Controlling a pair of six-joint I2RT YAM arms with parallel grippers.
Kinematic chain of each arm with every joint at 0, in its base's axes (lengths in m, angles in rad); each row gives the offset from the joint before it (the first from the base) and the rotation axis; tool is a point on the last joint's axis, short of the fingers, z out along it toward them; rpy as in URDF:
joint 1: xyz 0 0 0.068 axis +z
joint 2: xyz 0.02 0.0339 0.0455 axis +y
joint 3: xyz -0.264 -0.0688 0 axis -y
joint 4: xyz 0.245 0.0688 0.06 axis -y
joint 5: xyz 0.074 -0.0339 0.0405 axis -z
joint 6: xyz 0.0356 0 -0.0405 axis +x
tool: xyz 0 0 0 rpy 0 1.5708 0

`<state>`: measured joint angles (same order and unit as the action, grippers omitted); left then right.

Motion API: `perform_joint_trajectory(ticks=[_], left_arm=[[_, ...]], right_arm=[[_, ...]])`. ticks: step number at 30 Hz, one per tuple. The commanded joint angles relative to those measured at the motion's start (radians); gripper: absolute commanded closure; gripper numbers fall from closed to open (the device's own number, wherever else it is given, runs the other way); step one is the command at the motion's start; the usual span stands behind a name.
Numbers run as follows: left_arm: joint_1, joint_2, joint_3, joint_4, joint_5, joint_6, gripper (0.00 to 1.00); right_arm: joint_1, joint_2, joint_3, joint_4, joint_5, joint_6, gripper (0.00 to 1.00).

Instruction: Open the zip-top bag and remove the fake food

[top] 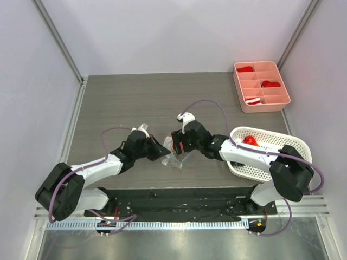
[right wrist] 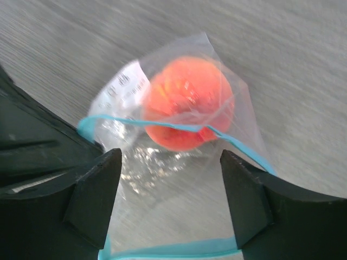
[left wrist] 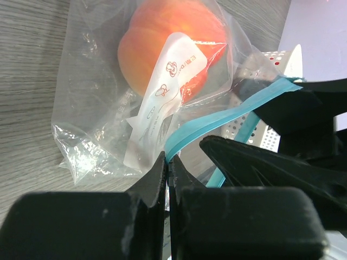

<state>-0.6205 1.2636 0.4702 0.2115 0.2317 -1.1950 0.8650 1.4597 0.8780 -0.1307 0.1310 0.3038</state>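
The clear zip-top bag (top: 174,158) lies on the table between my two grippers. Its teal zip strip (left wrist: 217,120) is parted, so the mouth stands open. A round orange-peach fruit (left wrist: 171,40) sits inside next to a white label; it also shows in the right wrist view (right wrist: 187,103). My left gripper (left wrist: 169,162) is shut on one lip of the zip strip. My right gripper (right wrist: 171,179) is open, its fingers at the bag's open mouth, one on each side, touching nothing that I can see. A red piece (top: 250,141) lies in the white basket.
The white perforated basket (top: 282,143) stands at the right, under my right arm. A pink divided tray (top: 261,85) with red-and-white bits stands at the back right. Grey walls close in both sides.
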Motion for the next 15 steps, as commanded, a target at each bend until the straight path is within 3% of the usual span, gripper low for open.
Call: perform_joint_trajectory(ticks=[1,10,15], left_arm=[[0.005,-0.001,0.033,-0.001,-0.025,0.023,1.0],[0.005,0.054,-0.027,0.083,-0.043,-0.02,1.0],[0.005,0.048,-0.054,0.091,-0.069,-0.032,1.0]], right_arm=[[0.012,0.031,-0.031,0.241,-0.027,-0.015,0.16],[0.026,0.186,-0.093,0.534,0.116,0.001,0.06],[0.026,0.263,-0.068,0.543,0.136,0.014,0.13]])
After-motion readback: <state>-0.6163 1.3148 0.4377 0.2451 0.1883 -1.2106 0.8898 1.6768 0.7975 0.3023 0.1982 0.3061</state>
